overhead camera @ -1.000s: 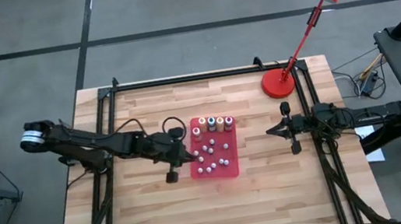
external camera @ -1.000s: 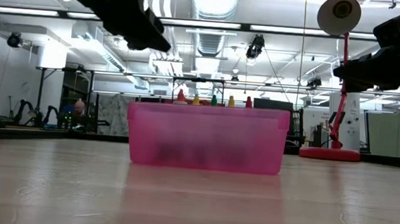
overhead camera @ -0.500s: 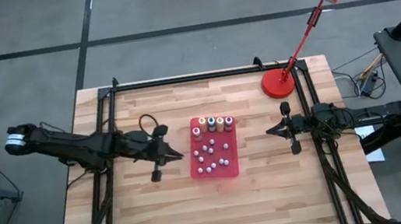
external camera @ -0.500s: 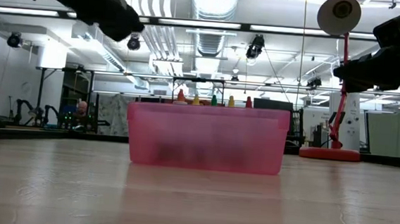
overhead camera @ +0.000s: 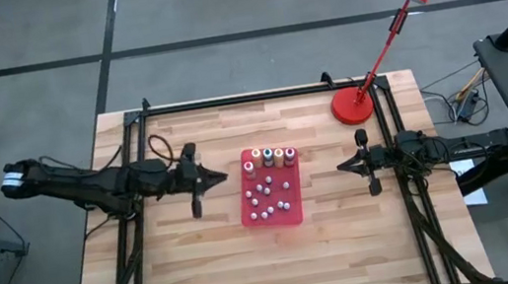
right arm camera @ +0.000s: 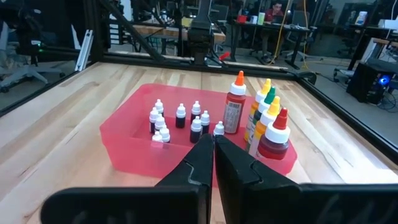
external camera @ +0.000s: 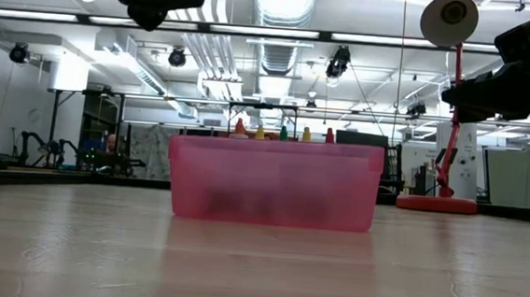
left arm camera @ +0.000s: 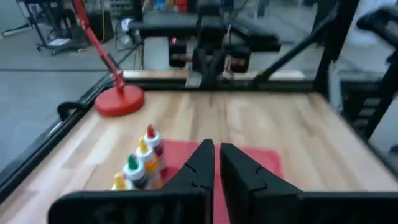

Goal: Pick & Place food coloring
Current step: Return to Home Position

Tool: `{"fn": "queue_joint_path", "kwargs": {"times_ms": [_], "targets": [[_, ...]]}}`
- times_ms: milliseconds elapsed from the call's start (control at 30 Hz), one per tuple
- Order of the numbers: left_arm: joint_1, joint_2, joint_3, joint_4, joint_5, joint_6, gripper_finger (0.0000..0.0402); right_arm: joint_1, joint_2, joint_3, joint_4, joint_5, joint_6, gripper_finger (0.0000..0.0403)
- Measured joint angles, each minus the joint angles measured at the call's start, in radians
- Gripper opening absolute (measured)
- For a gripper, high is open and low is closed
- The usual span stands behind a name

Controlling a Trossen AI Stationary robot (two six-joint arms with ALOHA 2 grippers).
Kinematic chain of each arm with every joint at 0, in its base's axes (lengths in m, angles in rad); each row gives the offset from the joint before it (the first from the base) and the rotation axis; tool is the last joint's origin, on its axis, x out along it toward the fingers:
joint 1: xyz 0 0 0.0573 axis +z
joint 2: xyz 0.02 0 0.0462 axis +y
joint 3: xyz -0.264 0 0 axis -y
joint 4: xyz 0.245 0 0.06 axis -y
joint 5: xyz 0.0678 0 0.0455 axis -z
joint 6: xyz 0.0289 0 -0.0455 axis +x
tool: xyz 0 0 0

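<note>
The food coloring bottles (overhead camera: 266, 192) stand upright in a red tray (overhead camera: 285, 218) at the table's middle. Several small ones with white caps (right arm camera: 180, 116) fill the near part, and taller bottles (right arm camera: 267, 118) stand in a row at the tray's far end. The taller ones also show in the left wrist view (left arm camera: 140, 165). My left gripper (overhead camera: 222, 176) is shut and empty, raised left of the tray and pointing at it. My right gripper (overhead camera: 342, 164) is shut and empty, right of the tray and pointing at it.
A red desk lamp stands with its round base (overhead camera: 352, 105) at the far right of the table, its arm leaning past the far right corner. Black frame rails (overhead camera: 127, 160) run along the table's left, right and far sides. Bare wood lies near of the tray.
My left gripper has drawn back from over the tray's left edge toward the table's left edge and has risen. It has turned from pointing slantwise at the near right and now points straight at the tray. The right arm and the bottles have kept still.
</note>
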Motion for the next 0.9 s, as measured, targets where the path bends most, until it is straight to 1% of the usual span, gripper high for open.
{"fn": "queue_joint_path", "kwargs": {"times_ms": [67, 200, 233, 367, 767, 900], "targets": [[-0.001, -0.007, 0.002, 0.025, 0.019, -0.027, 0.0000, 0.000, 0.000, 0.000, 0.000, 0.000, 0.003, 0.0009], [-0.001, -0.035, 0.003, 0.026, 0.118, 0.044, 0.0000, 0.000, 0.000, 0.000, 0.000, 0.000, 0.003, 0.0009], [-0.001, -0.040, 0.002, 0.020, 0.128, 0.050, 0.0000, 0.000, 0.000, 0.000, 0.000, 0.000, 0.002, 0.0009], [-0.001, -0.045, -0.001, -0.018, 0.129, 0.054, 0.0000, 0.000, 0.000, 0.000, 0.000, 0.000, 0.002, 0.0009], [0.000, -0.054, 0.000, -0.016, 0.124, 0.032, 0.0000, 0.000, -0.001, 0.000, 0.000, 0.000, 0.000, 0.0009], [0.000, -0.086, -0.016, -0.024, 0.124, 0.030, 0.0000, 0.000, -0.001, 0.000, 0.000, 0.000, 0.000, 0.0009]]}}
